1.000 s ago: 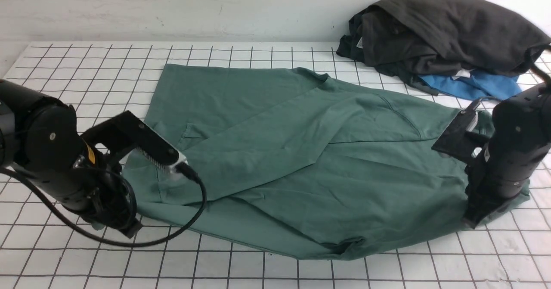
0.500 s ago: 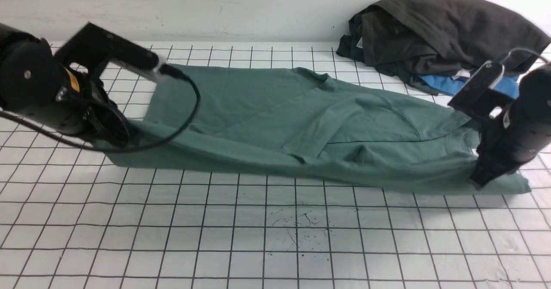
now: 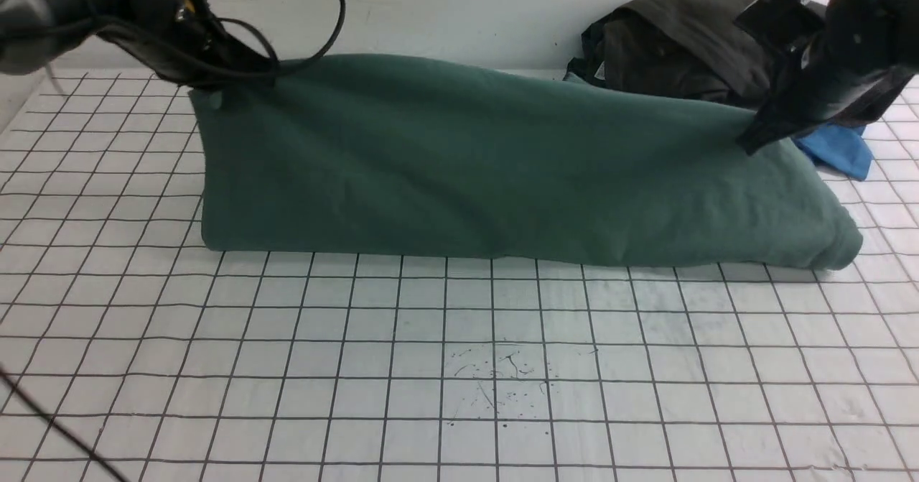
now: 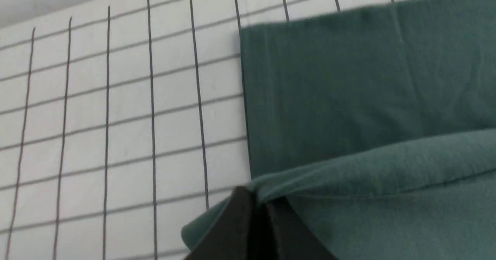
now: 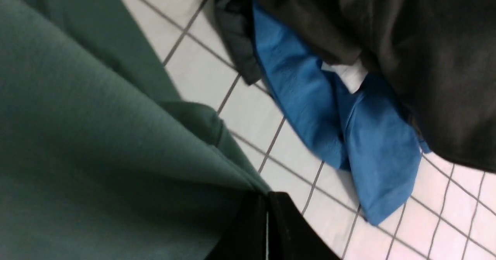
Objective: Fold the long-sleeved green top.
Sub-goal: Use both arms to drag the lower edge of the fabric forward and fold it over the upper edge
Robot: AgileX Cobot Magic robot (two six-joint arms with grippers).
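Clamped tight w/ L claw (image 4: 259,213) & R claw (image 5: 267,215) on green long-sleeved top (image 3: 467,166): top edge held up, lower fold resting on desk (image 3: 431,367), beside black & blue clothes (image 3: 675,51).

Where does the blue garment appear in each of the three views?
Front view: far right, the blue garment shows beside the charcoal-black garment.
Left wrist view: not in it.
Right wrist view: the blue garment lies in the middle, partly under the charcoal-black garment.
Shared landmark: the green long-sleeved top, visible in all three views.
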